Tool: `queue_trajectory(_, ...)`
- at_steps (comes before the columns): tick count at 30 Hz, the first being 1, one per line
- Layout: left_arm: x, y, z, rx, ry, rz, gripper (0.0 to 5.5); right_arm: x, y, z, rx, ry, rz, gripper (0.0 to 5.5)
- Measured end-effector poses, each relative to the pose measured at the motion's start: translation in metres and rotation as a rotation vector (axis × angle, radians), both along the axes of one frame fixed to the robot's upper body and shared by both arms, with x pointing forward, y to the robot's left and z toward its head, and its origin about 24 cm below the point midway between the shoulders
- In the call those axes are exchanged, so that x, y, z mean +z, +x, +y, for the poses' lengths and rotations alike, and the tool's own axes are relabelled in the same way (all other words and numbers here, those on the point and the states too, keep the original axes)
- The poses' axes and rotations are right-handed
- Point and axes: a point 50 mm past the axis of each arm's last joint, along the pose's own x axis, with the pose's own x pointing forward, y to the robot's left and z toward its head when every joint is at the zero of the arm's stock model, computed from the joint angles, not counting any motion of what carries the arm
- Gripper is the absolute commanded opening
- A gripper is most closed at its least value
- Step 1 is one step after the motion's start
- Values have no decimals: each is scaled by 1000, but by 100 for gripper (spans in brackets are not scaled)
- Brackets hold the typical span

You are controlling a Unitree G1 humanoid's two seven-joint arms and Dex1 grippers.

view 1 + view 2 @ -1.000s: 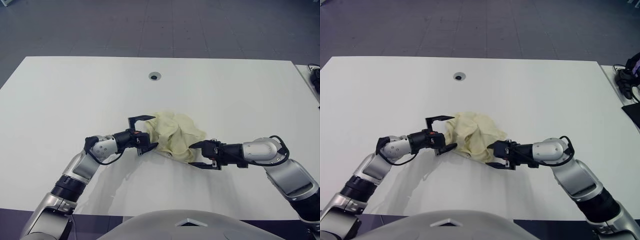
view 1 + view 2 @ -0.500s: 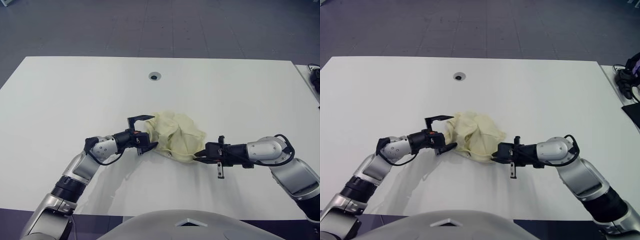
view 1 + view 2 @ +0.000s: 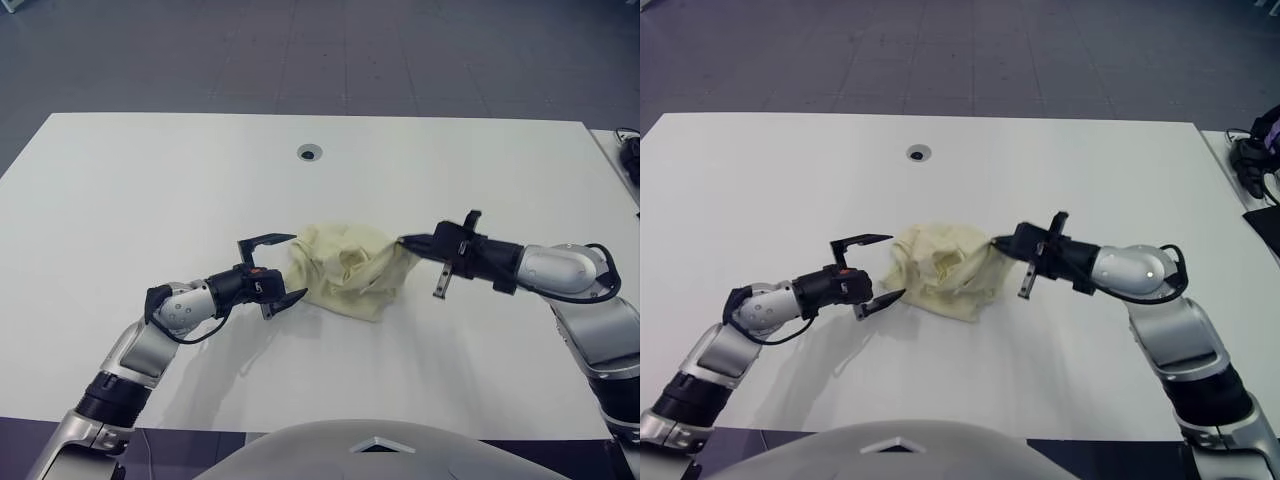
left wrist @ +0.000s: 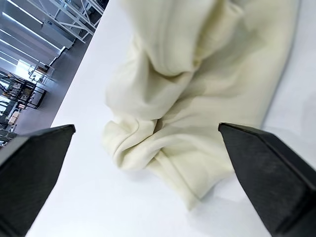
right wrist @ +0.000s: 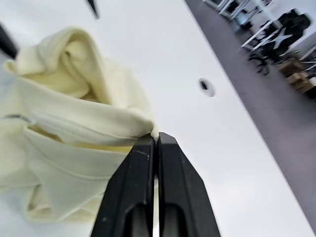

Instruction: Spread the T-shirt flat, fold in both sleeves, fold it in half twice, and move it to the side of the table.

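Tabletop point(image 3: 120, 180), white and broad, carries a crumpled pale-yellow T-shirt point(image 3: 350, 272) near its middle. Right gripper point(image 3: 404, 241) has its jaws pressed together on a fold at the heap's right edge. Left gripper point(image 3: 299, 265) stands with jaws spread wide and holding nothing, the heap's left edge at their mouth.

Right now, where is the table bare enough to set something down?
The table is bare along its far edge either side of the round hole, and at both outer ends. Crowded: the middle, where the open left end effector sits beside the crumpled T-shirt and the right end effector pinches its edge.
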Motion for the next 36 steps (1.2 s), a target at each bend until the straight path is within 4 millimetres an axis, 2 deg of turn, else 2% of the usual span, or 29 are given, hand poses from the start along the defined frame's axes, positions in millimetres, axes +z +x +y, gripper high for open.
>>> queue_trajectory(2, 6, -3, -6, 7, -63, 41, 540, 7, 8, -1, -60, 21, -101, 1)
queue_trajectory(6, 24, -1, -14, 39, -205, 108, 540, 39, 20, 2, -124, 49, -393, 1)
queue_trajectory(8, 36, 7, -12, 55, -246, 115, 540, 56, 18, 7, -122, 65, -530, 1)
queue_trajectory(10, 50, 17, -6, 67, -258, 89, 540, 62, 12, 11, -88, 60, -591, 1)
queue_trajectory(14, 70, 38, 11, 89, -261, 50, 540, 53, 3, 11, -54, 23, -584, 1)
queue_trajectory(21, 92, 83, 12, -52, -219, 102, 540, 45, -6, 16, 73, -87, -621, 1)
queue_trajectory(23, 92, 90, 12, -91, -157, 116, 540, 32, -16, 23, 174, -110, -547, 1)
queue_trajectory(26, 79, 90, 17, -145, -35, 166, 540, -4, -48, 31, 456, -214, -332, 1)
queue_trajectory(28, 76, 87, 19, -183, 15, 180, 540, -25, -65, 15, 583, -350, -201, 1)
queue_trajectory(31, 70, 77, 8, -274, 58, 179, 540, -42, -62, -21, 631, -553, -94, 1)
queue_trajectory(34, 70, 74, -5, -338, 73, 155, 540, -45, -41, -49, 526, -715, -120, 1)
queue_trajectory(36, 74, 78, -19, -371, 47, 130, 540, -37, -20, -63, 388, -792, -197, 1)
